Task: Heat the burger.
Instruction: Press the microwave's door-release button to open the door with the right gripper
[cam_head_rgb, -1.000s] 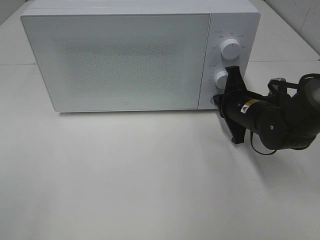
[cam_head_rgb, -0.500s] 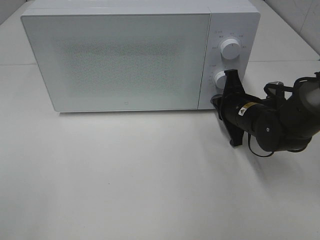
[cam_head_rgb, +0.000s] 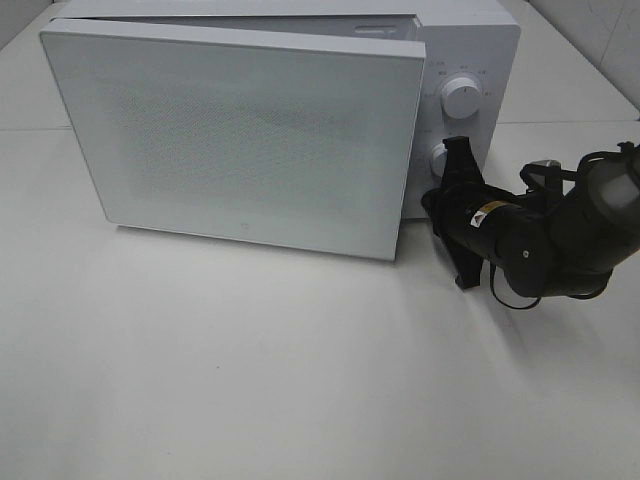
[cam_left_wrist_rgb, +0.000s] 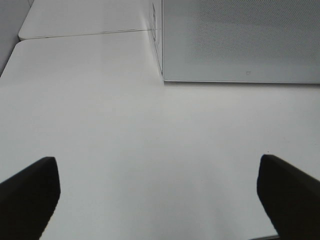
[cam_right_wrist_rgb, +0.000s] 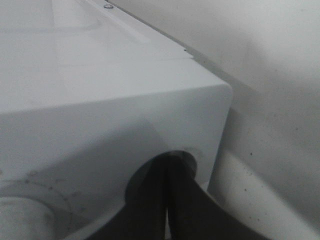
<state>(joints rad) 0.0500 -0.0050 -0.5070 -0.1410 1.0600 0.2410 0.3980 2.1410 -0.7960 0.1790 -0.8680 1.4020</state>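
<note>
The burger shows in none of my views, so I cannot tell where it is; it may sit behind the door, but that is only a maybe.

The table (cam_head_rgb: 250, 380) is plain white, with a seam (cam_left_wrist_rgb: 85, 34) running across it beside the microwave (cam_head_rgb: 470, 40). A pale tiled wall (cam_head_rgb: 610, 40) shows at the far right corner. The microwave is white, with two knobs on its panel: the upper knob (cam_head_rgb: 460, 97) is in full view and the lower knob (cam_head_rgb: 438, 158) is half hidden by my right arm.

A second ago the door (cam_head_rgb: 240, 140) lay flush with the front. Now it has sprung ajar, with its right edge standing out from the panel and a dark gap along the top. My right arm has hardly moved at the panel.

My right pincer (cam_head_rgb: 432, 200) is pressed together, holding nothing. From the wrist, its tips (cam_right_wrist_rgb: 167, 167) sit inside a round recess (cam_right_wrist_rgb: 187, 160) at the lower corner of the panel. I cannot tell whether they touch its bottom.

My left pincer (cam_left_wrist_rgb: 156, 170) is spread as wide as it goes. Its dark fingers (cam_left_wrist_rgb: 30, 195) hang over bare table in front of the door, well apart from it, with nothing between them.
</note>
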